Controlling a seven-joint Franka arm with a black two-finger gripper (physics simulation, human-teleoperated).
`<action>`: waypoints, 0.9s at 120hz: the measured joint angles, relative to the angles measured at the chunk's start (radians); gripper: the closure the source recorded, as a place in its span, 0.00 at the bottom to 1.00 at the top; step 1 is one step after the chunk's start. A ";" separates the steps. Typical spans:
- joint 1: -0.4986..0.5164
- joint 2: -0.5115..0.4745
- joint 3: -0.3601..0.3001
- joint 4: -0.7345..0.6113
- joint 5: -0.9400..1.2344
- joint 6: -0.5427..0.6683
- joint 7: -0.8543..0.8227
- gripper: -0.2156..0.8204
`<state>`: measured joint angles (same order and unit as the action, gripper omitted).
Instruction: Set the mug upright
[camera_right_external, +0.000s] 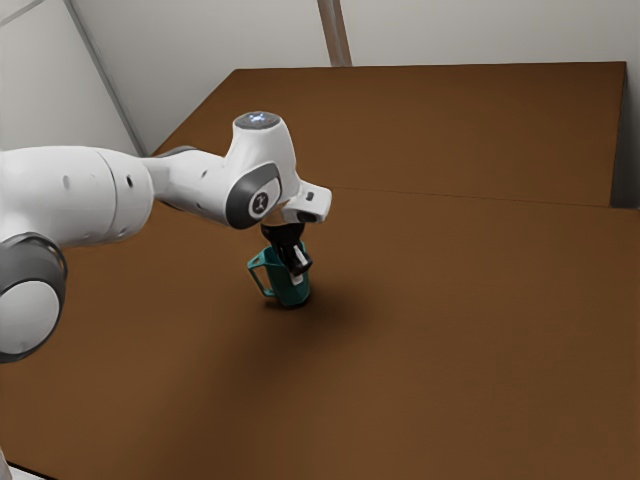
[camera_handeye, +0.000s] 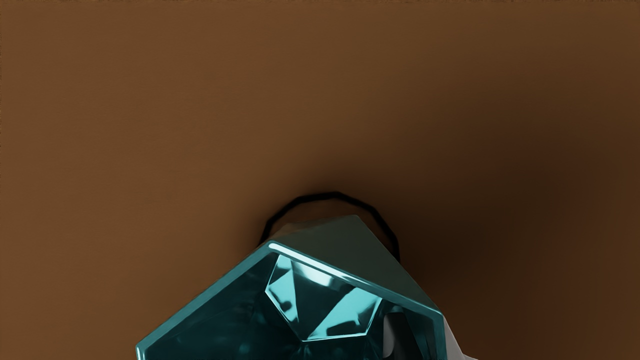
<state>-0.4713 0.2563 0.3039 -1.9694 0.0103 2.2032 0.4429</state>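
— How is the gripper (camera_right_external: 298, 272) being read?
— It is being seen right at the mug (camera_right_external: 283, 280), overlapping its side. How wide it is being opened cannot be told, nor whether the mug is being gripped or merely flanked.

— And how is the step being judged?
— Two readings are being allowed: the mug is being settled on its base, or it is being left standing there. Under either, slowness is being called for and sideways drag is being avoided, since the wall is so close that a careless shift could be passed on as a tip. Levelness is being watched at the base, where a slight lean is not being ruled out.

— Where is the mug being found, then?
— Below the gripper and against it, mouth up. Its rim (camera_handeye: 350, 276) is being turned toward the wrist camera, and its handle (camera_right_external: 260, 281) is being pointed to the exterior view's left. Its base is being shown down at the surface (camera_right_external: 450, 300); whether full contact is being made cannot be told.
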 joint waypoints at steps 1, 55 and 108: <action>0.000 0.000 0.000 0.000 0.000 0.001 0.000 0.96; -0.003 -0.030 0.000 -0.010 -0.015 0.014 0.002 0.40; 0.010 -0.184 0.041 0.195 0.047 -0.230 -0.107 0.23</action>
<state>-0.4614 0.0722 0.3449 -1.7742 0.0577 1.9736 0.3361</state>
